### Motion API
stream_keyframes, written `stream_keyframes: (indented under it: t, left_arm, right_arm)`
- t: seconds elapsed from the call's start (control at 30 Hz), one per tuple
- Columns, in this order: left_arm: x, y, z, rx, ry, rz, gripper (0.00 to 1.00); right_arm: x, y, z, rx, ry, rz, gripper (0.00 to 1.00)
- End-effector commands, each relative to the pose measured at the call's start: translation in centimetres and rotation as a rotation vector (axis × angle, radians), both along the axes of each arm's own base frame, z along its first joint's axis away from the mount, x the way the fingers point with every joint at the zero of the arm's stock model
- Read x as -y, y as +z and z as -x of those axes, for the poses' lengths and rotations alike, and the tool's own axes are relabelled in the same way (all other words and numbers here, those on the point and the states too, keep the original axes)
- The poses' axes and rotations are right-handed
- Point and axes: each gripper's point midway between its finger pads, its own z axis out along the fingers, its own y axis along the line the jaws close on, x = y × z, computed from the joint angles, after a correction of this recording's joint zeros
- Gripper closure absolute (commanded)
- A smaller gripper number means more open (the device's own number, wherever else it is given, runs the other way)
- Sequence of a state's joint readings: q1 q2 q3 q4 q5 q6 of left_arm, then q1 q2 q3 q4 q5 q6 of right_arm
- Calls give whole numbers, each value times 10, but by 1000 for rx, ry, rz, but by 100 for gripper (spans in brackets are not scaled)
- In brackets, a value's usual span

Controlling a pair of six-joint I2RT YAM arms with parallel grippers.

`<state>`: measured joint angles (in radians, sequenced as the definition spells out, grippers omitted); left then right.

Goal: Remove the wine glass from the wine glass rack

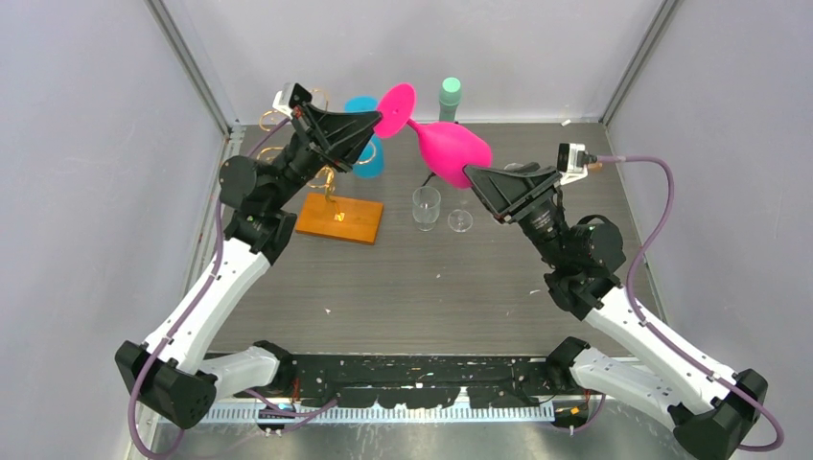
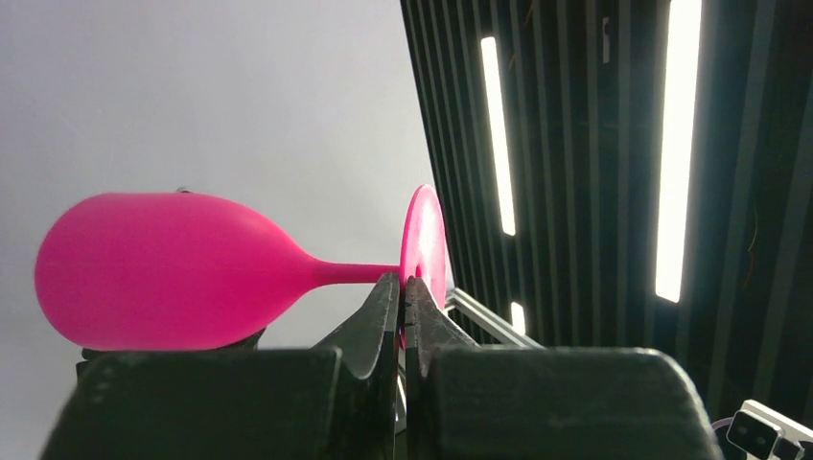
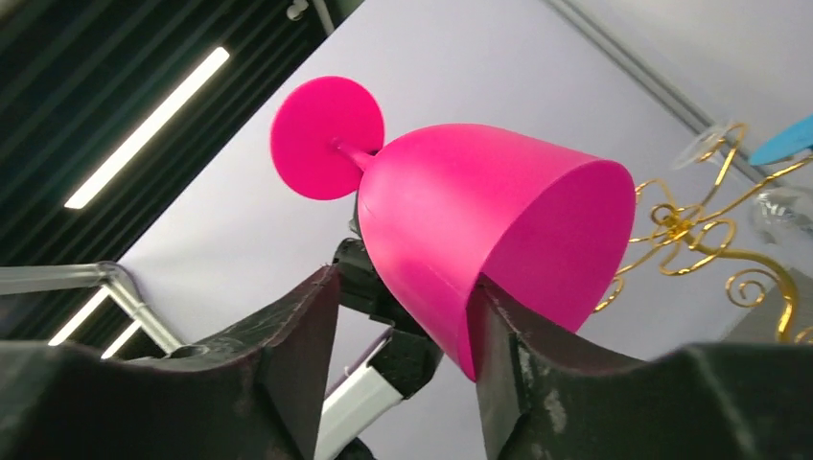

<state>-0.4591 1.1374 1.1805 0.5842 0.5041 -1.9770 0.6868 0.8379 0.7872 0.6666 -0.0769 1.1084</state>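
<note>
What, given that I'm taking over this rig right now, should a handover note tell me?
Left tool: shut on the foot rim of the pink wine glass, holding it sideways in the air.
Right tool: open, fingers either side of the bowl's wall; a gap shows on one side.
Wine glass rack: standing on the table, a blue glass hanging on it.
Done: the pink glass is off the rack.
Left: probably close the right tool on the bowl, release the left, then set the glass on the table.
</note>
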Motion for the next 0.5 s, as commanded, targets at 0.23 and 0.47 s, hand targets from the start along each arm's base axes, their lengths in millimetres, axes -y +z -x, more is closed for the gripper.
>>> stream_keyframes:
  t: [0.23,0.47]
  left_arm:
    - [-5,27,24,169,17,0,55]
    - [-6,25,40,350,135,-148,15]
  right_arm:
    - [3,51,34,155,90,-35,99]
    - [21,42,19,83,-98,106,100]
